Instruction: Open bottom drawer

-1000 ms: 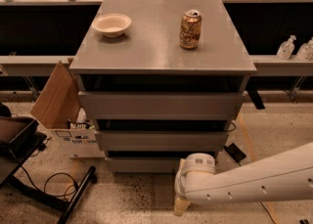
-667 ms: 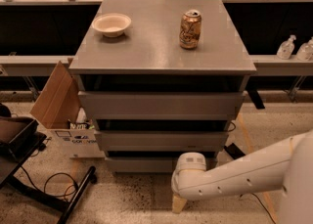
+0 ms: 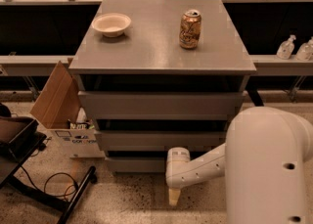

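Note:
The grey cabinet [image 3: 161, 47] stands in the middle of the camera view with three drawer fronts stacked below its top. The bottom drawer [image 3: 134, 164] is the lowest, smallest grey front, just above the floor, and sits shut and in line with the others. My white arm reaches in from the lower right. My gripper [image 3: 174, 196] hangs low in front of the bottom drawer's right half, near the floor. The arm hides the right part of the bottom drawer.
A white bowl [image 3: 111, 24] and a brown can [image 3: 190, 29] stand on the cabinet top. An open cardboard box [image 3: 63, 110] sits left of the cabinet. A black stand base [image 3: 29, 169] with cables is on the floor at left. Bottles [image 3: 286, 48] stand on a shelf at right.
My arm has swung in closer to the camera and fills more of the lower right. The wrist has moved slightly left along the bottom drawer front. The drawers have not moved.

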